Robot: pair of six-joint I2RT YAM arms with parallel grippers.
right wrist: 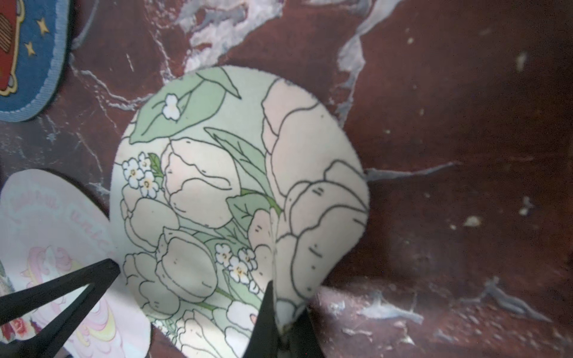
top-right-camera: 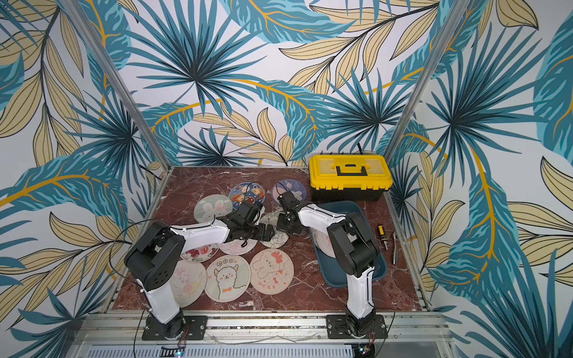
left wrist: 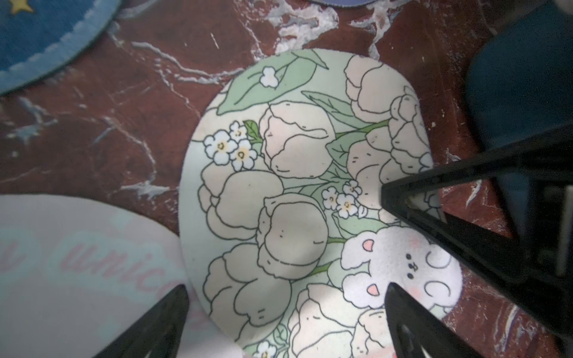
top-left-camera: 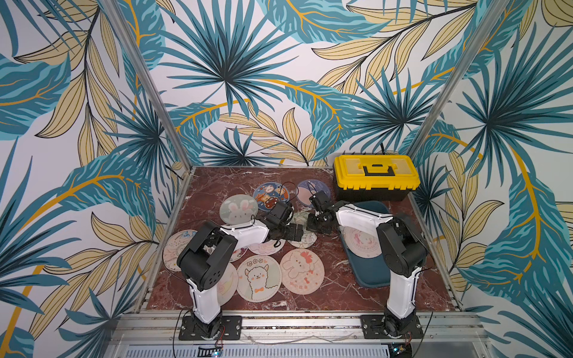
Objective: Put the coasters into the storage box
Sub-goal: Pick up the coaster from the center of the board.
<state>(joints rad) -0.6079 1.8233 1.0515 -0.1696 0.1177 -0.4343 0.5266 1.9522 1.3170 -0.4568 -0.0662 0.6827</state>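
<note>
Green tulip coaster (right wrist: pixel 201 186) pinched in my right hand (right wrist: pixel 280 310), left hand (left wrist: pixel 286 286) wide open; one coaster (top-left-camera: pixel 361 245) in the storage box (top-left-camera: pixel 370 276), ten-odd to go.

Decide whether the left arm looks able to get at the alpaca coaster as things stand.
Probably yes: the alpaca coaster lies uncovered beside the left arm, and the left tool is open.

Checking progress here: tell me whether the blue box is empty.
No, a pale pink coaster lies flat inside the blue box in a top view.
</note>
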